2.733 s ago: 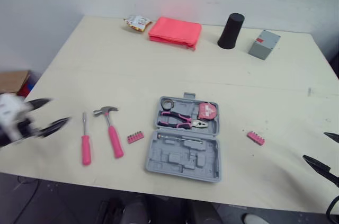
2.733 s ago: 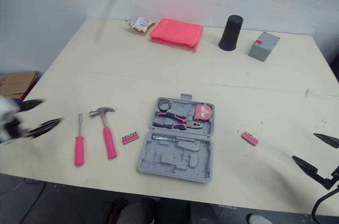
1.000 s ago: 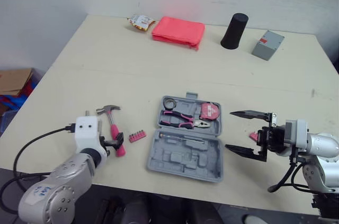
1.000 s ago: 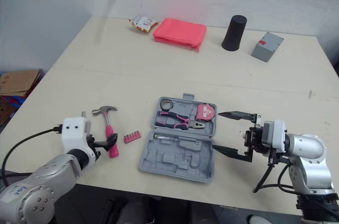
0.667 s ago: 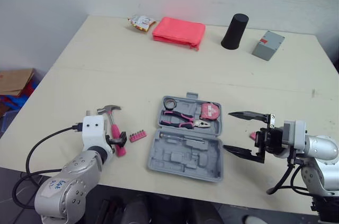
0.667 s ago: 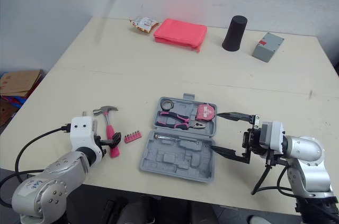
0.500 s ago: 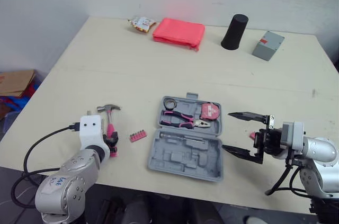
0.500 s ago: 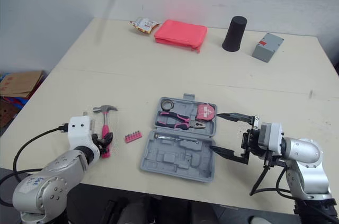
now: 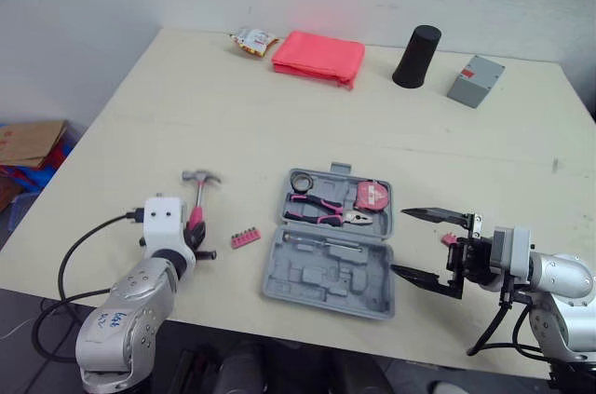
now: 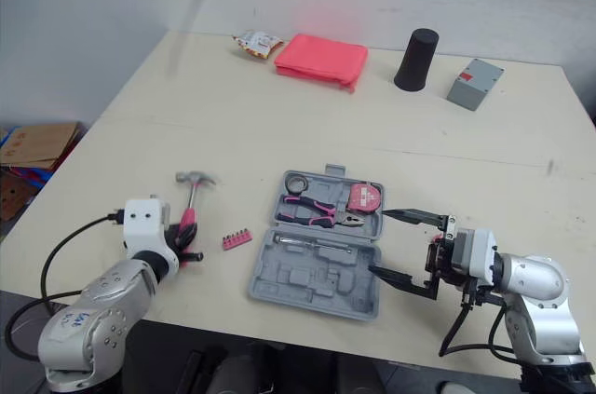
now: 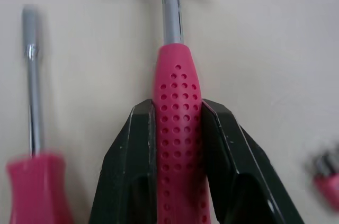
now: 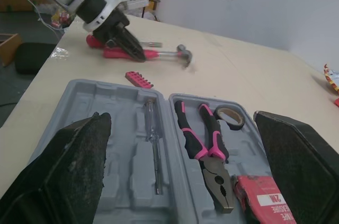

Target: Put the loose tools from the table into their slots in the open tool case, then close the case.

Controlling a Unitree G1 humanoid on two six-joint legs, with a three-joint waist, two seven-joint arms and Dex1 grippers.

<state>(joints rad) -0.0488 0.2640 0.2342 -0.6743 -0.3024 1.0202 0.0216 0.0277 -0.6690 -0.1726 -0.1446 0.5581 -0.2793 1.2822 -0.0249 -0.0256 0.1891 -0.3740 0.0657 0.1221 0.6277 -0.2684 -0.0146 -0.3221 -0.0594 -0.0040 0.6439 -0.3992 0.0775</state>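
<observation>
The job was barely begun: the tool case (image 9: pixel 328 271) lay open near the front of the tabletop (image 9: pixel 279 124), with only the pliers (image 12: pixel 204 139), tape roll (image 12: pixel 229 117) and tape measure (image 9: pixel 371 197) seated in its lid and a slim driver (image 12: pixel 153 150) in the base, whose other slots were bare. The hammer (image 9: pixel 196 197), the pink-handled screwdriver (image 11: pixel 33 102) and a bit holder (image 9: pixel 245 237) were all out on the tabletop to the left of the case. A second bit holder (image 9: pixel 448 238), as far as the small pink shape could be made out, lay to the right of it. The left claw (image 11: pixel 177 113) was closed on the hammer's pink grip, one black finger pressed against each side, with the screwdriver lying just beside it. The right claw (image 9: pixel 430 247) hung wide open just off the case's right edge, gripping nothing. All four loose pieces remained to be slotted and the lid shut. Compared with 2.7 s earlier, both claws had come in from the outer edges of the view. The left had gone from open in the air to clamped on the hammer. The hammer's head seemed to sit farther up the tabletop relative to the case than half a second before, though some of that may have been camera shift.
</observation>
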